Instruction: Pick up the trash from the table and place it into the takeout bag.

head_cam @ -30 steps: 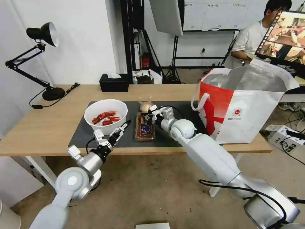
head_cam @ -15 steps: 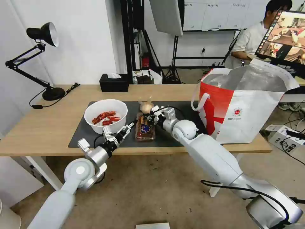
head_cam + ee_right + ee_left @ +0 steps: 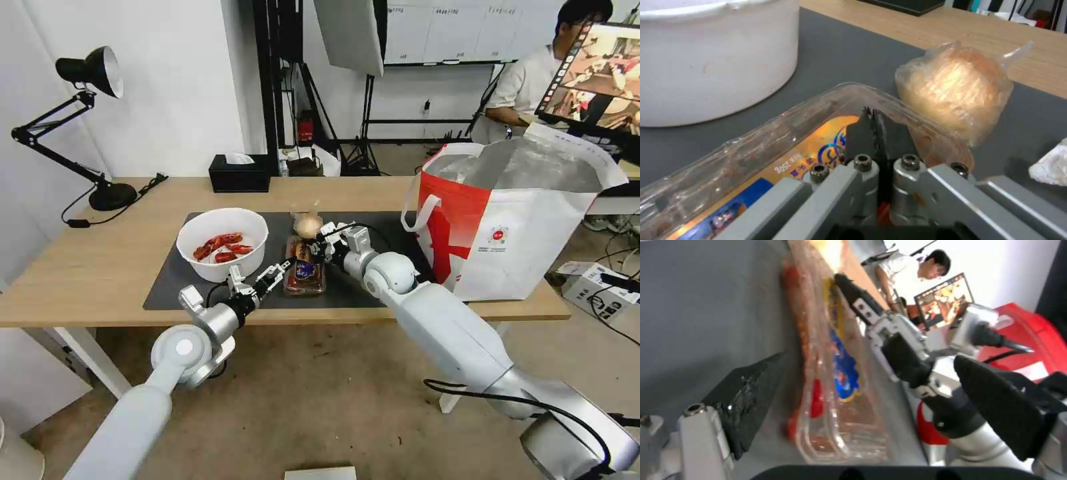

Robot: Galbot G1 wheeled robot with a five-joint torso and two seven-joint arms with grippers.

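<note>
The clear clamshell tray (image 3: pixel 305 270) lies on the dark mat (image 3: pixel 173 280), just right of the white bowl (image 3: pixel 222 243) of red shells. My left gripper (image 3: pixel 275 272) is open at the tray's near left side. In the left wrist view the tray (image 3: pixel 831 373) lies between the spread fingers (image 3: pixel 746 400). My right gripper (image 3: pixel 313 251) is shut, its tips resting over the tray's far end (image 3: pixel 773 156). The small knotted clear bag (image 3: pixel 307 225) sits just beyond it. A crumpled white tissue (image 3: pixel 1051 163) lies by the bag. The takeout bag (image 3: pixel 513 227) stands open at the table's right end.
A black tissue box (image 3: pixel 239 173) sits at the back of the wooden table (image 3: pixel 87 267), and a black desk lamp (image 3: pixel 100 193) stands at its far left. The bowl (image 3: pixel 715 60) is close beside the tray.
My left gripper has moved right and forward from beside the bowl to the tray, and its fingers have stayed spread. The right gripper has hardly moved.
</note>
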